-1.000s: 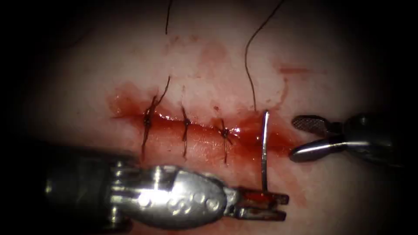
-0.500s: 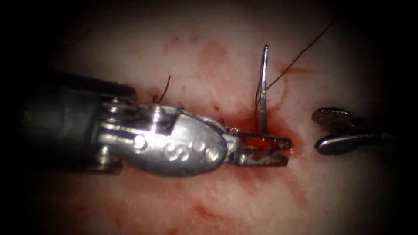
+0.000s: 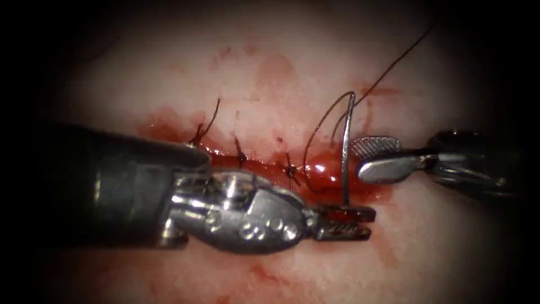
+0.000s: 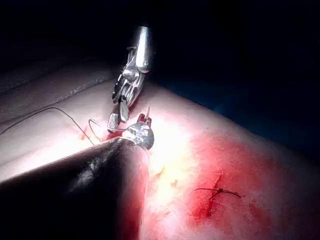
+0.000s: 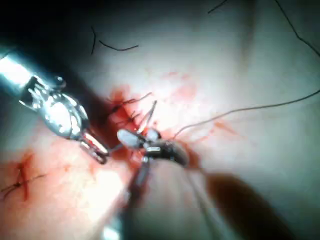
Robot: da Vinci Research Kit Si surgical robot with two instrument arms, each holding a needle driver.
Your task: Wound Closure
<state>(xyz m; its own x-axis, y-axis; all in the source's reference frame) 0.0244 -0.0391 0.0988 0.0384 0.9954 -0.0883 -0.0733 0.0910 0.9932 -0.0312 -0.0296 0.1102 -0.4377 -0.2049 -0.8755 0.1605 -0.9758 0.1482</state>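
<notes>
The cut (image 3: 270,169) runs across the tissue, wet with red fluid, and three stitches (image 3: 289,171) cross it. My left tool (image 3: 367,222) comes in from the left, shut on the lower end of the curved needle (image 3: 345,152). The needle stands upright over the cut's right end, free of the tissue. Thread (image 3: 315,135) leaves its top end, loops down to the cut, and another strand runs up to the right. My right tool (image 3: 358,157) is open, its tips just right of the needle's shaft and holding nothing. In the right wrist view the needle (image 5: 150,114) rises beside the right tool (image 5: 137,138).
Cut thread tails (image 3: 212,115) stick up from the leftmost stitch. Red fluid pools at the cut's right end (image 3: 323,174). An older stitch (image 4: 218,192) lies on a stained patch in the left wrist view. The left tool's thick shaft (image 3: 124,191) covers the cut's near left side.
The left tool lifted the needle up past the cut, then lowered it part way. The right tool moved left to the needle's shaft. The thread now hangs in a loop.
</notes>
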